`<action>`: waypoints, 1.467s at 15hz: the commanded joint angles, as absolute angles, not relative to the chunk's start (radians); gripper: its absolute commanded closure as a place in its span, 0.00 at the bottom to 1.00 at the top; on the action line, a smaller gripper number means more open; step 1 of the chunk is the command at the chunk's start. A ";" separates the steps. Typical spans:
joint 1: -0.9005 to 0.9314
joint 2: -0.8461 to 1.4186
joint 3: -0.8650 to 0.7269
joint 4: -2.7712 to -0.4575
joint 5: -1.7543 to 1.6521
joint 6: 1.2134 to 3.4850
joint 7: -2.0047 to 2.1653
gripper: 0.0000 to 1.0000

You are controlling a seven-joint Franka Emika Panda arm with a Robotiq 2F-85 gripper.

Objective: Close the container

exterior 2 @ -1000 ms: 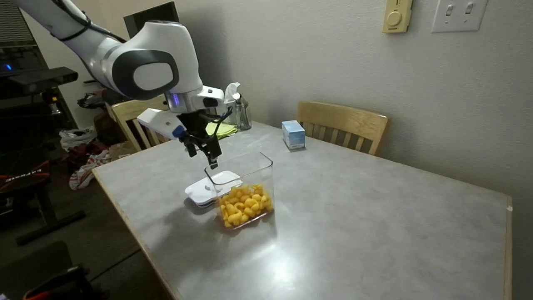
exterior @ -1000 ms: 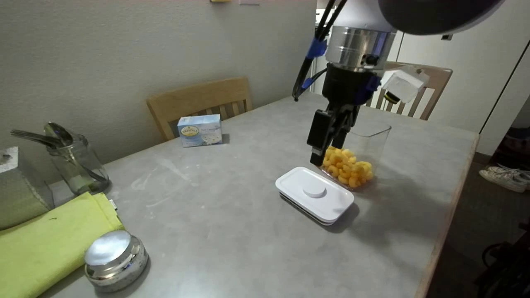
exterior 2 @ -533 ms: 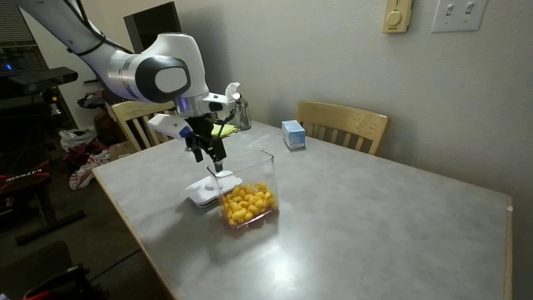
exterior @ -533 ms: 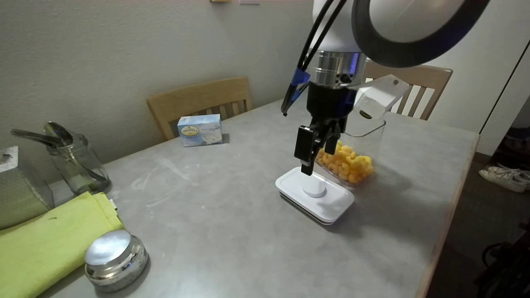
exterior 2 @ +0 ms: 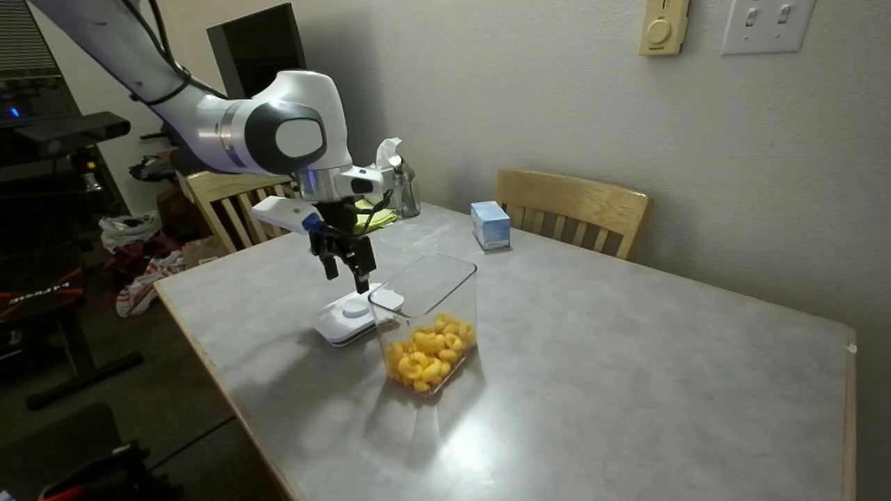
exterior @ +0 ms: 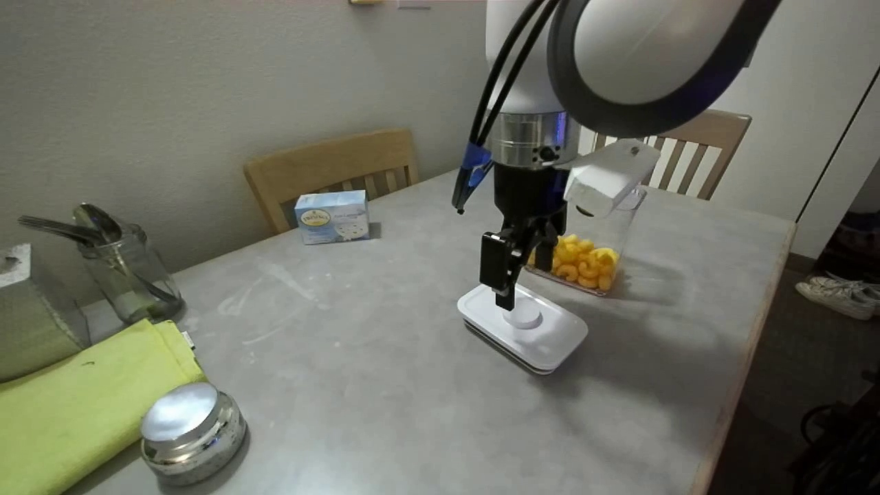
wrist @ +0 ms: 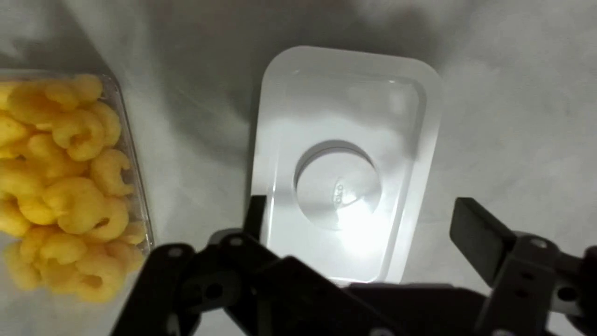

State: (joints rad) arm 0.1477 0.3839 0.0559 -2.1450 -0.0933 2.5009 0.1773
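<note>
I've got the pincer (wrist: 361,212) spread wide at the bottom of my wrist view, nothing in its grip, and it's hanging over the white lid (wrist: 347,163): one finger (wrist: 255,215) overlaps the lid's left edge on screen, the other stands apart to the right. And there's the container (exterior 2: 452,299), lower centre of an exterior view, upright on the worktop (exterior 2: 626,369), yellow puffs (exterior 2: 424,355) inside, its top uncovered, the lid lying just beside it.
</note>
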 commanded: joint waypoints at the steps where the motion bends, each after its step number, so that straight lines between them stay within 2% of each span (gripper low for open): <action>1: 0.169 0.387 0.031 -2.113 -0.130 2.456 0.209 0.00; 21: 0.172 0.553 0.019 -2.024 -0.099 2.490 0.293 0.00; 22: 0.171 0.556 0.020 -2.022 -0.096 2.490 0.290 0.02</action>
State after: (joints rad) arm 0.1611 0.5346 0.0345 -2.0412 -0.1140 2.4801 0.2926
